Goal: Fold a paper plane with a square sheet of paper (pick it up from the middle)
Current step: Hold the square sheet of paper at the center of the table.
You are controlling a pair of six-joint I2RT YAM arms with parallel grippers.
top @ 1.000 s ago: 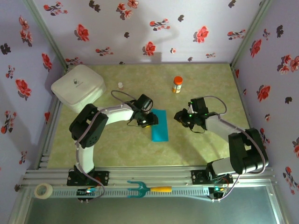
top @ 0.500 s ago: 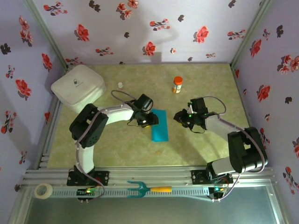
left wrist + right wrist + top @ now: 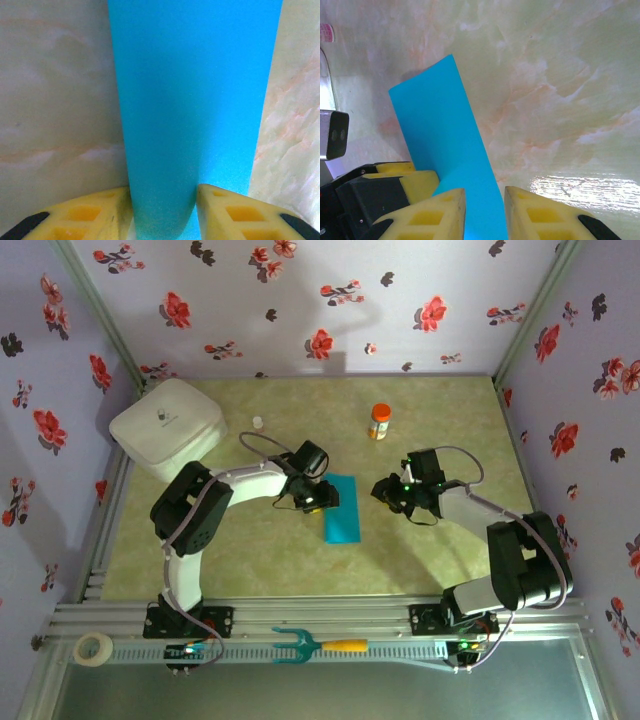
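The square sheet of paper (image 3: pixel 345 515) is teal-blue and lies mid-table as a narrow rectangle, folded in half. My left gripper (image 3: pixel 318 498) sits at the middle of its left edge. In the left wrist view the paper (image 3: pixel 195 100) narrows and bulges into the gap of that gripper (image 3: pixel 164 189), with both yellow fingers pressed against it. My right gripper (image 3: pixel 380 490) hovers just right of the sheet. In the right wrist view its fingers stand a little apart (image 3: pixel 485 190), and the paper (image 3: pixel 435 125) runs through the gap. The left gripper's finger (image 3: pixel 415 181) shows beside the sheet.
A white rounded box (image 3: pixel 167 425) stands at the back left, with a small white cap (image 3: pixel 258 423) and an orange bottle (image 3: pixel 380 422) farther back. On the front rail lie a teal pronged tool with a yellow handle (image 3: pixel 318 645) and a tape roll (image 3: pixel 93 648). Floral walls enclose three sides.
The right gripper has not moved. The left arm and the sheet look unchanged.
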